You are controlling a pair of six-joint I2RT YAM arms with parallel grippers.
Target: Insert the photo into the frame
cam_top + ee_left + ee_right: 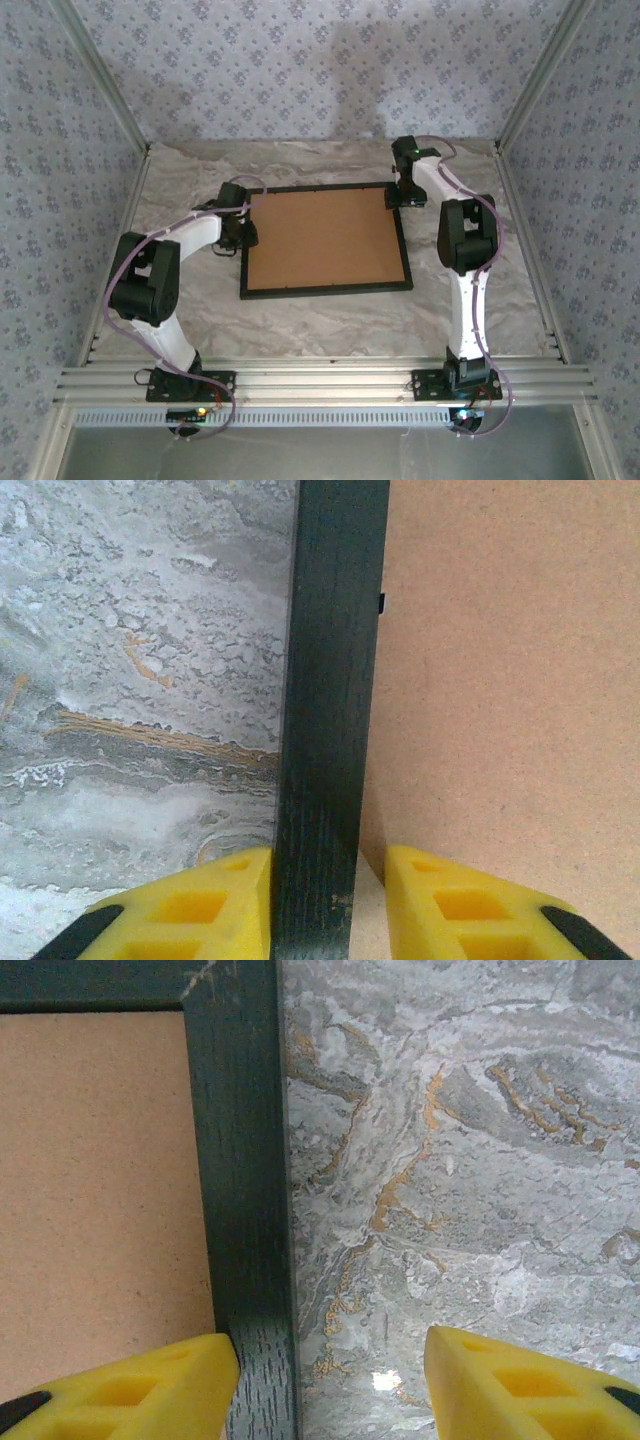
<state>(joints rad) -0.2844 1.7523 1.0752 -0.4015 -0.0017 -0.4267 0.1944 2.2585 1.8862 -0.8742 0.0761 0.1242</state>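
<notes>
left fingers (200, 910): narrow, straddling the left side of the frame (325, 680); outer finger against the black wood, sliver of gap at the inner one; not clamped yet by the look
right fingers (150, 1380): wider, holding nothing; one tip over the frame's right side near its far corner, the other over bare table (450, 1160)
why placed so: likely bracketing the frame from both sides so it can't slide, or to get a grip on it
frame: lies flat mid-table between the arms, back side up
backing board (500, 680): brown; sits inside the frame, fills the opening
</notes>
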